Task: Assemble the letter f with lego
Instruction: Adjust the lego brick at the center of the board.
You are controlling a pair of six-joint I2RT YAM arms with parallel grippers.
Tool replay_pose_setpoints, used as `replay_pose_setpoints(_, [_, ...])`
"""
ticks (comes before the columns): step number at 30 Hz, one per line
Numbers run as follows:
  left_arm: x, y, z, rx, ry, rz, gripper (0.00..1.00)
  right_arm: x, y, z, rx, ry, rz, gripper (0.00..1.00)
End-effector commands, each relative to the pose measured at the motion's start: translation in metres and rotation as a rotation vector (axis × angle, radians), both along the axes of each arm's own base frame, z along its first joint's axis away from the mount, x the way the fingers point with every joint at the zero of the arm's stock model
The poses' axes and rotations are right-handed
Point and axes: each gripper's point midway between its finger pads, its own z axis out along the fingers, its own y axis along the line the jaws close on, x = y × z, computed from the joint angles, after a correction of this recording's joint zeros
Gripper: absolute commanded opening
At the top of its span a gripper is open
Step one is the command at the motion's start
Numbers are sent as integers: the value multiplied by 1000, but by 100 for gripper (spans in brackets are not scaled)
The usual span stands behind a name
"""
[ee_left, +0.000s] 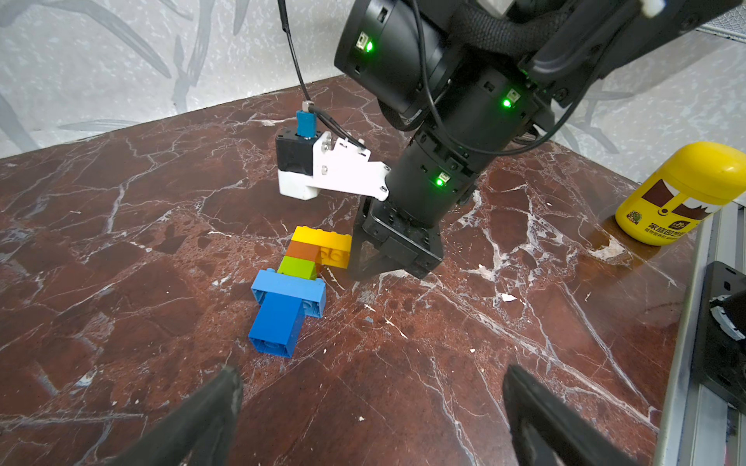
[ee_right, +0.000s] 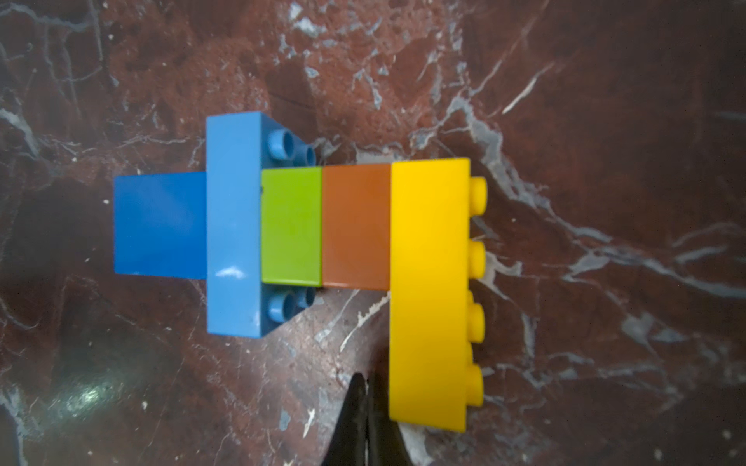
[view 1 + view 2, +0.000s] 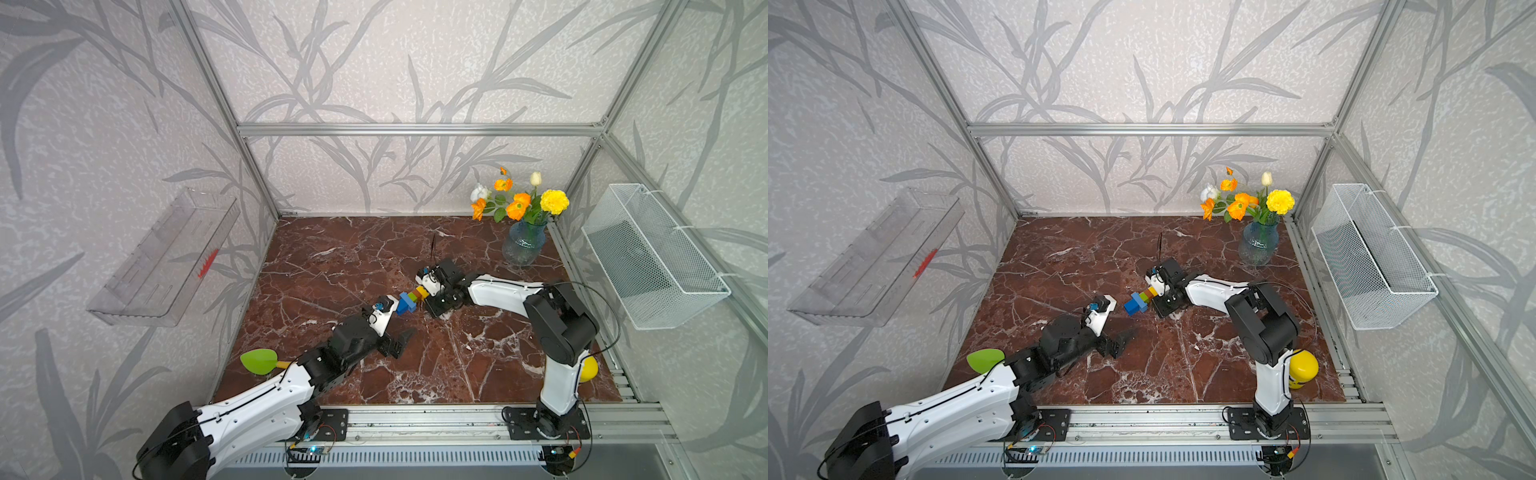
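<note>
The marble table [image 1: 121, 250] bears the letter f [image 1: 296, 266] just beside the right claw [image 1: 365, 274].

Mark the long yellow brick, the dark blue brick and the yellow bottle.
long yellow brick [image 2: 430, 290]: right wrist view, middle of its smooth face.
dark blue brick [image 2: 159, 226]: right wrist view, centre of its smooth face.
yellow bottle [image 1: 682, 193]: left wrist view, middle of its body.

Letter f [image 3: 410, 300] lies flat mid-counter [image 3: 332, 257]. Left end effector [image 3: 402, 344] near its blue end; right end effector [image 3: 428, 306] beside yellow end. Flower vase [image 3: 523, 245] in far corner.
</note>
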Motion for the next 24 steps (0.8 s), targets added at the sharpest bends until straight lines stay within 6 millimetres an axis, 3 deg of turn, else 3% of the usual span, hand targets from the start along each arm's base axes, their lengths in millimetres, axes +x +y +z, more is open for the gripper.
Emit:
replay_pose_setpoints(1, [1, -4, 12, 0, -16, -13, 99, 18, 2, 1, -12, -39, -16, 7])
replay_pose_setpoints(17, [3, -8, 16, 9, -11, -22, 99, 57, 5, -3, -31, -59, -50, 8])
replay_pose_setpoints(24, [4, -8, 17, 7, -9, -16, 99, 57, 6, 9, -3, -70, -46, 8])
